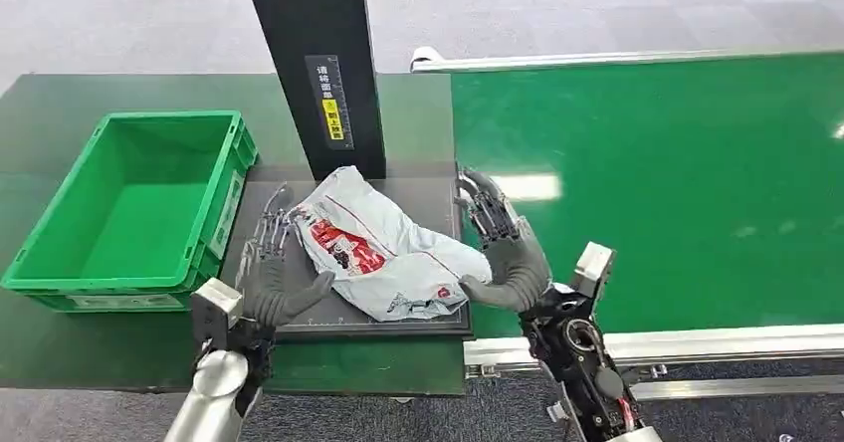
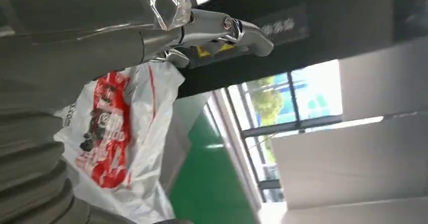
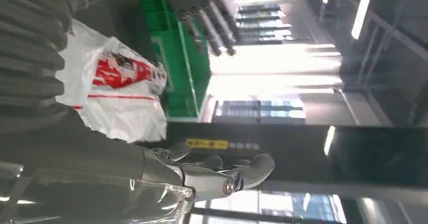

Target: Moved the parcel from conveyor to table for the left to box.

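1. Head view. Parcel (image 1: 383,253): white poly mailer, crumpled, red print and thin red lines, lying at centre frame on a dark platform (image 1: 398,321) at the foot of a black column (image 1: 318,64). Left hand (image 1: 271,268), lower left of centre, fingers spread, thumb touching the mailer's near edge, nothing gripped. Right hand (image 1: 503,248), right of centre, fingers extended and apart, thumb resting against the mailer's right end; not gripping. Green crate (image 1: 134,208) at left; green conveyor belt (image 1: 647,193) fills the right.

2. Left wrist view. Parcel (image 2: 116,143) at lower left, glossy and wrinkled. Hand (image 2: 151,37) across the top, fingers extended, holding nothing.

3. Right wrist view. Parcel (image 3: 116,90) at upper left, crate (image 3: 186,57) beyond it. Hand (image 3: 202,176) along the bottom, fingers loose, clasping nothing.

4. Risk, as judged. The film looks slick and limp: a shallow grasp by the left hand could slip or catch only a fold, letting the parcel sag, snag the crate rim or drop short.
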`<state>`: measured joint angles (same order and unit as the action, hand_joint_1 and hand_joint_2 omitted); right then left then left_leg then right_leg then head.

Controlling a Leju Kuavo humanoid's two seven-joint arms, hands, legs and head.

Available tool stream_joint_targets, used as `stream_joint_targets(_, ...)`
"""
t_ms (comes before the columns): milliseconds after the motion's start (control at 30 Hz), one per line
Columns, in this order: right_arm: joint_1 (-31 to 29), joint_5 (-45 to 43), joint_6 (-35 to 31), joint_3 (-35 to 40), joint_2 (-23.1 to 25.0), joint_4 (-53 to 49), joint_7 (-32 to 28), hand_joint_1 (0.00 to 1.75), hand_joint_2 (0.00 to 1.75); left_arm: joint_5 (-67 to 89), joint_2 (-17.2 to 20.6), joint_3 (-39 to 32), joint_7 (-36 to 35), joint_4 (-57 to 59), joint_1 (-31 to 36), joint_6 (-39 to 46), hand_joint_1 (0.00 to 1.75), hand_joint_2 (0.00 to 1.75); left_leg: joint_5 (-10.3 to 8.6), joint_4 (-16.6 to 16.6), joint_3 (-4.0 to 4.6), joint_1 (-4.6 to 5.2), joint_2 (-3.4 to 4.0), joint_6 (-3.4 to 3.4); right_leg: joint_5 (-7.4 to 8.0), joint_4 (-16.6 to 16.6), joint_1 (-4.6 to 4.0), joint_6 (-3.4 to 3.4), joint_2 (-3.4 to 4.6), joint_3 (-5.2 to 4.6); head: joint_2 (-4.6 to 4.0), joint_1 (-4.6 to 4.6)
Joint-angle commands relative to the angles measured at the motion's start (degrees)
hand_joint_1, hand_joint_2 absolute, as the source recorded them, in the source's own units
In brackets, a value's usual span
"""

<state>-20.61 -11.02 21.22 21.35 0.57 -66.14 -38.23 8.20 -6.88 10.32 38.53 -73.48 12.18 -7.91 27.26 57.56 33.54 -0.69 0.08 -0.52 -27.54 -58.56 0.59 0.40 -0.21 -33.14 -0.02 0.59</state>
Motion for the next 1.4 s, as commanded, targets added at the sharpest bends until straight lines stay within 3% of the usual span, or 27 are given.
stream_joint_targets(33, 8.0, 3.3, -4.0, -9.9, -0.3, -12.5, -0.6, 0.00, 1.75, 9.5, 0.4, 5.1, -0.2, 18.7, 9.7, 2.1, 0.00, 1.75, -0.11, -0.1, 0.01, 0.01, -0.47, 0.02, -0.04, 0.1, 0.00, -0.02, -0.46, 0.14, 0.00, 0.02)
stream_joint_targets(167, 7.4, 3.7, -4.5, -11.6, 1.7, -11.9, -0.4, 0.00, 1.75, 13.5, -1.3, 7.8, -5.0, 23.5, 16.2, 2.3, 0.00, 1.75, -0.13, -0.2, -0.07, 0.01, -0.20, 0.06, 0.08, 0.2, 0.00, -0.02, -0.18, 0.18, 0.00, 0.02)
stream_joint_targets(300, 8.5, 3.8, -3.5, -12.7, 4.5, -13.4, 1.4, 0.00, 1.75, 21.2, -4.0, 13.7, -13.0, 30.2, 24.6, 4.2, 0.00, 1.75, -0.15, 0.0, 0.21, -0.04, -0.47, 0.02, 0.01, 0.0, -0.05, -0.03, -0.46, -0.03, 0.00, 0.02)
stream_joint_targets(533, 8.8, 5.1, -4.8, -13.4, 6.0, -12.5, 3.1, 0.00, 1.75, 26.7, -5.8, 18.0, -18.1, 35.5, 27.3, 5.1, 0.00, 1.75, -0.06, 0.0, 0.03, -0.01, -0.20, 0.04, 0.01, 0.0, -0.02, -0.02, -0.19, 0.08, 0.00, 0.02)
stream_joint_targets(733, 7.1, 7.0, -5.6, -13.0, 7.7, -6.8, 5.4, 0.00, 1.75, 38.1, -9.2, 24.7, -30.3, 46.4, 30.9, 4.9, 0.00, 1.75, -0.11, -0.1, -0.06, -0.03, -0.20, 0.05, 0.08, 0.2, -0.04, -0.02, -0.17, 0.16, 0.00, 0.04)
stream_joint_targets(1300, 6.6, 7.7, -5.9, -13.1, 8.0, -6.7, 6.3, 0.00, 1.75, 41.0, -9.2, 25.4, -32.3, 48.5, 30.9, 3.5, 0.00, 1.75, -0.03, -0.1, -0.03, 0.00, 0.02, 0.03, 0.06, 0.1, 0.00, -0.01, 0.06, 0.09, 0.02, 0.04)
stream_joint_targets(1333, 6.3, 7.8, -6.0, -13.4, 8.1, -6.3, 6.9, 0.00, 1.75, 42.3, -9.1, 25.7, -33.6, 49.1, 30.8, 3.0, 0.37, 1.75, -0.06, -0.1, -0.07, 0.01, 0.05, 0.04, 0.10, 0.1, 0.00, -0.02, 0.09, 0.12, 0.00, 0.02)
stream_joint_targets(1367, 6.0, 7.9, -6.1, -13.8, 8.3, -5.9, 7.5, 0.00, 1.75, 43.6, -8.9, 25.9, -34.4, 49.4, 30.5, 3.0, 1.26, 1.75, -0.03, -0.1, -0.04, 0.01, 0.04, 0.03, 0.06, 0.1, 0.00, -0.02, 0.08, 0.10, 0.00, 0.04)
stream_joint_targets(1400, 5.9, 8.0, -6.1, -14.0, 8.4, -5.5, 8.7, 0.00, 1.75, 44.1, -8.9, 25.3, -34.7, 49.6, 30.1, 3.3, 1.26, 1.75, -0.05, -0.1, -0.10, 0.01, 0.09, 0.04, 0.10, 0.1, 0.00, -0.02, 0.14, 0.14, 0.00, 0.02)
